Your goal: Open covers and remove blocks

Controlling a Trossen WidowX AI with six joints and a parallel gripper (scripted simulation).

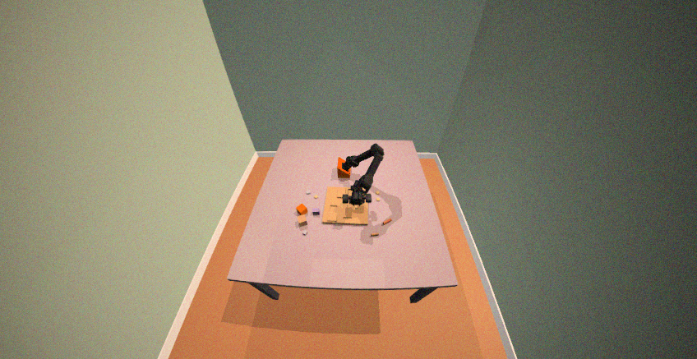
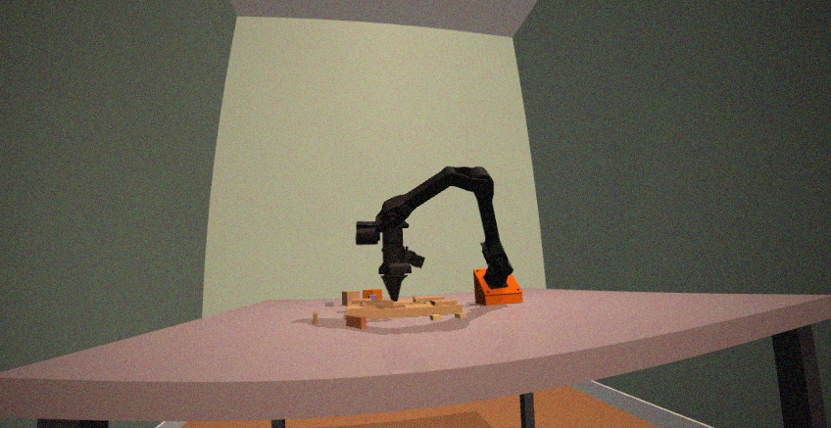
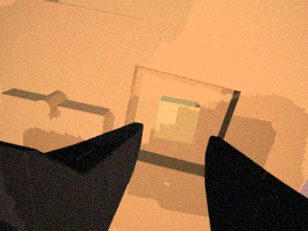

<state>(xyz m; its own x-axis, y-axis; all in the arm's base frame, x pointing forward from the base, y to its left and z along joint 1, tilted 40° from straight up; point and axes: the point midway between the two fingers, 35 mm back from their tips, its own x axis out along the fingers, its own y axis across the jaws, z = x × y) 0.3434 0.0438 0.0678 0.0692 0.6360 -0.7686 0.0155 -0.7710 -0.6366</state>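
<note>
My half-open, empty claw (image 1: 356, 204) (image 2: 394, 299) (image 3: 175, 139) hides part of the puzzle board (image 1: 326, 219) (image 2: 416, 310) in the overhead view; one yellowish block (image 3: 177, 120) sits in its square well (image 3: 225, 132) (the board's other wells are hard to make out). Two orange-brown pieces (image 1: 386, 221) (image 2: 356, 321) lie on the pinkish table (image 1: 312, 267) (image 2: 466, 354), between green walls (image 1: 342, 62) (image 2: 117, 132).

Warm, muted light covers the surface (image 1: 293, 257) (image 2: 408, 354), while the walls at the right of the top view sink into dim green. Speckled grain runs through all three views. Shadows fall toward the lower right in the top view. The surface's near edge bows in the exterior view. Up close, the fingers are nearly black against an orange glow with jagged-edged shadows.
</note>
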